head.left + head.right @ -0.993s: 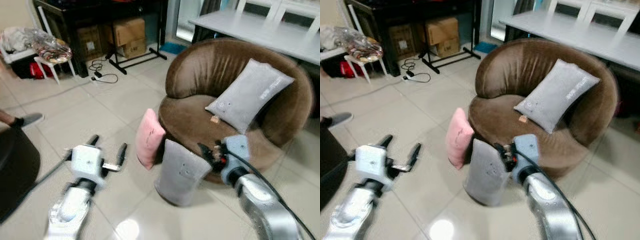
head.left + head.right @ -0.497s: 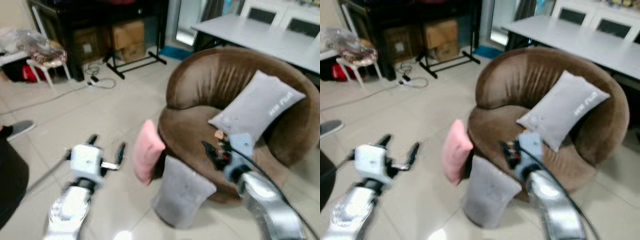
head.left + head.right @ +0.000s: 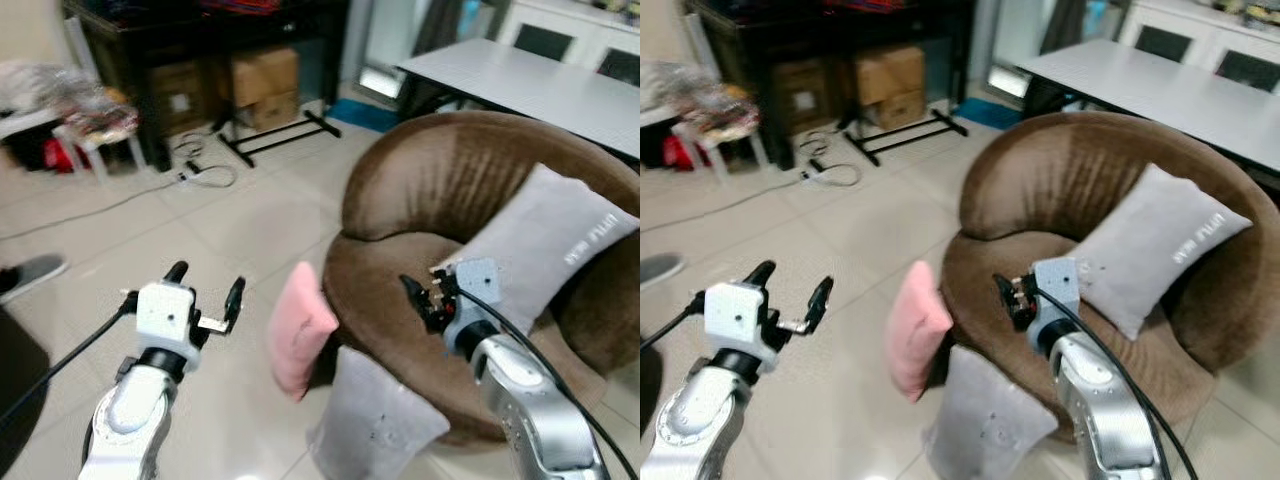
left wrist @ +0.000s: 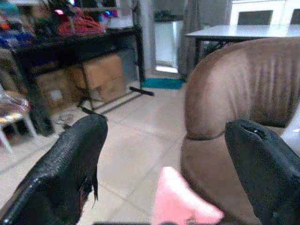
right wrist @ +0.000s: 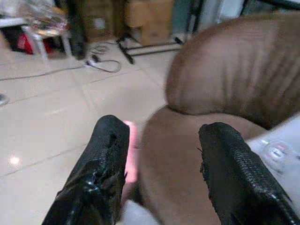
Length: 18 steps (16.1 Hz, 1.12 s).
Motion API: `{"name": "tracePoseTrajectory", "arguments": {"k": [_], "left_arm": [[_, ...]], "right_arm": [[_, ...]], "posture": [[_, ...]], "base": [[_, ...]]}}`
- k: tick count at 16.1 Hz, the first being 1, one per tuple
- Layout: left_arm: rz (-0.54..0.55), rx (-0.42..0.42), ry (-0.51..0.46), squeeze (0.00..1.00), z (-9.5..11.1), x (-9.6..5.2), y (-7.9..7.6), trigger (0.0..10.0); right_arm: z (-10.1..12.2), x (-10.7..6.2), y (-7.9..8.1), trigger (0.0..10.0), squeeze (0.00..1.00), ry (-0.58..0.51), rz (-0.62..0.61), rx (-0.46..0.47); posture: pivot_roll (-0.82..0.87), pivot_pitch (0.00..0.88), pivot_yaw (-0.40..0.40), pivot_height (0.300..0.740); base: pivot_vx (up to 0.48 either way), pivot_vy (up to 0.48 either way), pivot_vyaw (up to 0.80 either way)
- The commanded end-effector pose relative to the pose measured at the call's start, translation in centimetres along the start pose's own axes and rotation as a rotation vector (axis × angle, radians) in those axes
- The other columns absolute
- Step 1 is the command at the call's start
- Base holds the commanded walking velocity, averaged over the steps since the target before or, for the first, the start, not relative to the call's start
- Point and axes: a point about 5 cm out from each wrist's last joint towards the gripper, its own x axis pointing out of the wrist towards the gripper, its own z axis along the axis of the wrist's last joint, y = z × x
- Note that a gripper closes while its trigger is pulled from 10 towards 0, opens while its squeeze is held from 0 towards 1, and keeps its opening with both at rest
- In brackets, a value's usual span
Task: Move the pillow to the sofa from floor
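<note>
A pink pillow (image 3: 300,340) stands on the tiled floor, leaning on the front of the round brown sofa (image 3: 440,190). A grey pillow (image 3: 375,425) stands on the floor beside it, also against the sofa front. Another grey pillow (image 3: 545,245) rests on the seat against the backrest. My left gripper (image 3: 207,282) is open over bare floor, left of the pink pillow (image 4: 183,201). My right gripper (image 3: 415,295) hangs open above the seat's front edge, holding nothing; between its fingers (image 5: 101,168) I see the sofa seat and a sliver of pink.
Cardboard boxes (image 3: 265,75) sit under a dark shelf at the back, with a black stand (image 3: 275,135) and cables (image 3: 205,175) on the floor. A white table (image 3: 530,85) stands behind the sofa. A person's shoe (image 3: 30,272) is at far left.
The camera has shifted, so the sofa sits lower and closer. My right gripper has moved across from beside the grey floor pillow's top to above the seat edge.
</note>
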Motion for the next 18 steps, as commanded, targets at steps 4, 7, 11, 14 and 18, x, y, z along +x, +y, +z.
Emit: {"name": "tracePoseTrajectory", "arguments": {"k": [4,7,11,14,18], "left_arm": [[0.010,0.046,0.007,0.00,0.1,0.1,0.4,10.0],[0.003,0.054,0.007,0.00,0.0,0.2,0.2,10.0],[-0.002,0.060,0.007,0.00,-0.1,0.2,0.1,10.0],[0.028,0.076,0.000,0.00,-0.1,0.1,0.2,10.0],[0.182,0.092,-0.020,0.00,-0.6,-0.2,1.3,10.0]], "right_arm": [[0.0,0.3,-0.1,10.0,0.00,-0.004,-0.001,0.002],[-0.1,0.5,-0.4,10.0,0.00,-0.001,-0.009,-0.019],[-0.2,0.7,-0.4,10.0,0.00,0.002,0.004,-0.031],[-0.2,0.8,-0.4,10.0,0.00,0.002,0.011,-0.032],[-0.7,0.9,-0.7,10.0,0.00,0.004,-0.062,0.015]], "posture": [[-0.03,0.000,-0.042,0.725],[-0.02,0.000,-0.045,0.700],[-0.02,0.000,-0.053,0.665],[-0.02,0.000,-0.058,0.635],[-0.02,0.000,-0.061,0.596]], "base": [[0.097,0.000,0.00],[0.000,0.000,0.00],[0.000,0.000,0.00],[0.000,0.000,0.00],[0.000,0.000,0.00]]}}
